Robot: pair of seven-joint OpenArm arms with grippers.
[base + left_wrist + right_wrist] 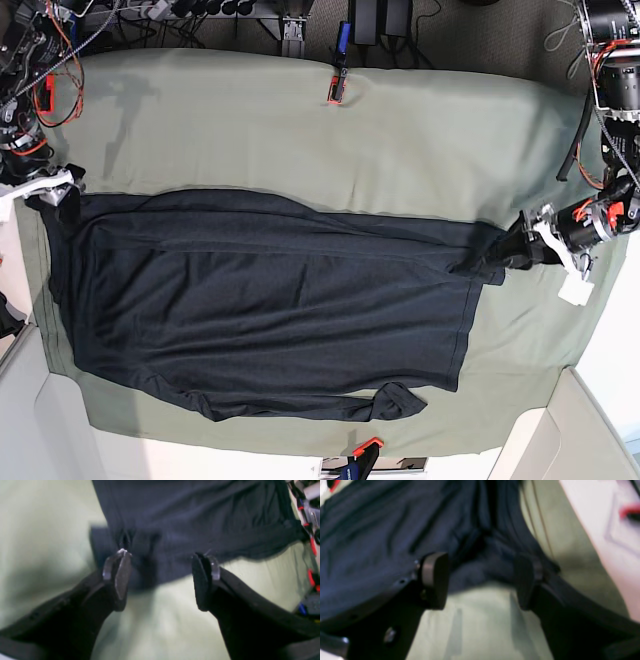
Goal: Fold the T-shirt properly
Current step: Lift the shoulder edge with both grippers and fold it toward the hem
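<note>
With its jaws apart, the right black two-fingered gripper (62,194) stands at one end of the near-black knit T-shirt (265,315), spread half-folded on the sage-green cloth (400,135); the left black two-fingered gripper (510,257), also parted, is already lifted clear.

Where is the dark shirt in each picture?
Left wrist view: the shirt fills the top middle and right, behind the open claw.
Right wrist view: top left to middle.
Base view: across the lower middle.
Landmark in all three: the green cloth under the shirt.
</note>
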